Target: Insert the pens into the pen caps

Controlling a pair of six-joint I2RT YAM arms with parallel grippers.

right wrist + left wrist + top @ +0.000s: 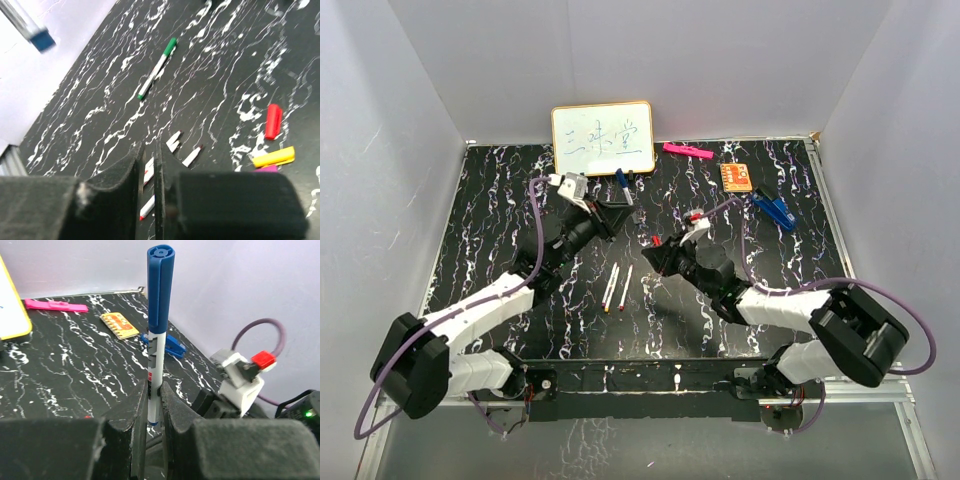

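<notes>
I have the blue pen upright in my left claw, clamped low on its white barrel, with the blue cap on its top end. From above, that claw hangs over the table just in front of the whiteboard. Bare pens lie close together on the table between the arms, just past my right claw, whose fingers are pressed nearly together on nothing. A red cap and a yellow cap lie loose to one side of them. A green pen, capped, lies farther off. A pink bar and a clip sit towards the back.
</notes>
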